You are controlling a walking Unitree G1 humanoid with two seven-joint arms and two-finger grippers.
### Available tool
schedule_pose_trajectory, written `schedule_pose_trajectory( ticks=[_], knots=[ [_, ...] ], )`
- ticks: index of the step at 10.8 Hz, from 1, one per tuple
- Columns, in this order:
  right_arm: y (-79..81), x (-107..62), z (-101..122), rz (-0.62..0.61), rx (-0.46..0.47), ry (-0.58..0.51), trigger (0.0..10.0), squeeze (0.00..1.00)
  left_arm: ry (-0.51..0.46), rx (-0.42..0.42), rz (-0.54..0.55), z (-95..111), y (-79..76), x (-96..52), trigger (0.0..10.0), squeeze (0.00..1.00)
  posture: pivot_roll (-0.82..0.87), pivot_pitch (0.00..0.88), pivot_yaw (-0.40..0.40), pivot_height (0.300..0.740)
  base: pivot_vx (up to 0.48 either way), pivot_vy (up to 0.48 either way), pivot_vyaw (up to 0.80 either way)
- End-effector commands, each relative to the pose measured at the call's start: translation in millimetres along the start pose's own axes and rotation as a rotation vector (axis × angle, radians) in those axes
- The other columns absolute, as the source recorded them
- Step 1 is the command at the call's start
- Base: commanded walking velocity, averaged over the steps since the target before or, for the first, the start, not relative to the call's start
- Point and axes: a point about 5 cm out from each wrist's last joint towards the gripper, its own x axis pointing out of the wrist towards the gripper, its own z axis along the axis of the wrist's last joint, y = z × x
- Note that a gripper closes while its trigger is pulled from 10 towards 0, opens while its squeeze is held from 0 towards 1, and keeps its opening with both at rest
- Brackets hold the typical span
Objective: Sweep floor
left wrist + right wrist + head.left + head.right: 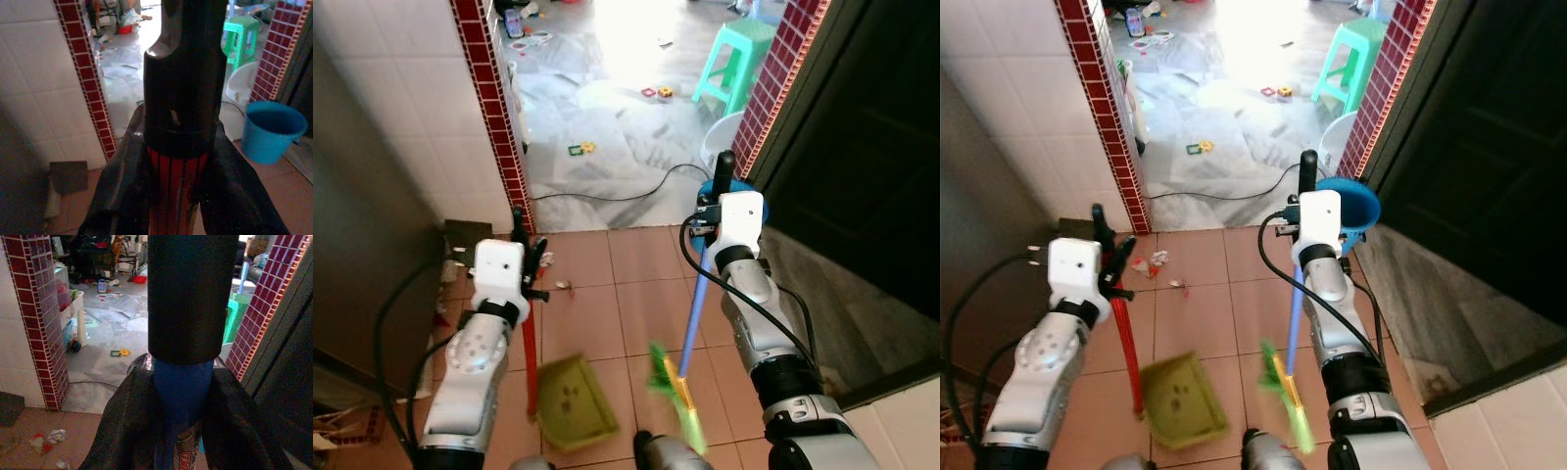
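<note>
Sweeping stance: right gripper (1304,181) clamps the blue-handled green broom (1285,384); left gripper (1102,235) grips the red-handled green plastic dustpan (1183,397). Small paper litter (1150,261) just beyond left gripper; draw bristles toward pan.

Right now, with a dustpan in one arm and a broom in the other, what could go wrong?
1. The litter lies ahead by the brick pillar, while the broom head and dustpan sit well behind it; a sweep here would likely miss.
2. A black cable crosses the doorway floor; the broom may snag it.
3. The blue bucket stands right beside the right tool; a swing could knock it.
</note>
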Motion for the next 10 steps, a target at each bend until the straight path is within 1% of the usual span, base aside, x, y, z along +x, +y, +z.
schedule_pose_trajectory(
  ticks=[1, 4, 5, 7, 8, 9, 10],
  knots=[
    [-1.2, 2.6, 5, -0.005, 0.005, -0.024, 10.0, 0.0, -0.056, 0.024, 0.001, 12, 1.9, 4.5, 10.0, 0.0, 0.0, 0.033, -0.025, 0.74, 0.0, 0.0, -0.52],
    [2.5, 2.1, 7, 0.011, 0.009, -0.04, 10.0, 0.0, -0.062, 0.039, 0.015, 14, 5.9, 5.2, 10.0, 0.0, 0.0, 0.038, -0.02, 0.74, 0.0, 0.0, 0.0],
    [4.0, 3.4, 9, 0.025, 0.006, -0.05, 10.0, 0.0, -0.077, 0.038, 0.014, 17, 6.9, 6.1, 10.0, 0.0, 0.0, 0.051, -0.019, 0.74, 0.0, 0.0, 0.0],
    [8.4, 5.3, 14, 0.075, -0.007, -0.069, 10.0, 0.0, -0.091, 0.016, 0.016, 20, 6.6, 6.5, 10.0, 0.0, 0.0, 0.063, -0.027, 0.74, 0.0, 0.0, 0.0],
    [15.5, 5.8, 21, 0.135, -0.047, -0.108, 10.0, 0.0, -0.095, 0.007, 0.017, 21, 5.2, 5.6, 10.0, 0.0, -0.01, 0.083, -0.039, 0.74, 0.322, 0.244, 0.67],
    [17.6, 7.7, 27, 0.144, -0.049, -0.128, 10.0, 0.0, -0.112, 0.003, 0.026, 23, 3.3, 4.4, 10.0, 0.0, -0.01, 0.086, -0.042, 0.74, 0.364, 0.247, 0.77],
    [17.7, 8.0, 27, 0.143, -0.048, -0.128, 10.0, 0.0, -0.124, 0.001, 0.032, 24, 3.4, 4.1, 10.0, 0.0, -0.01, 0.086, -0.042, 0.74, 0.364, 0.247, 0.77]
  ],
)
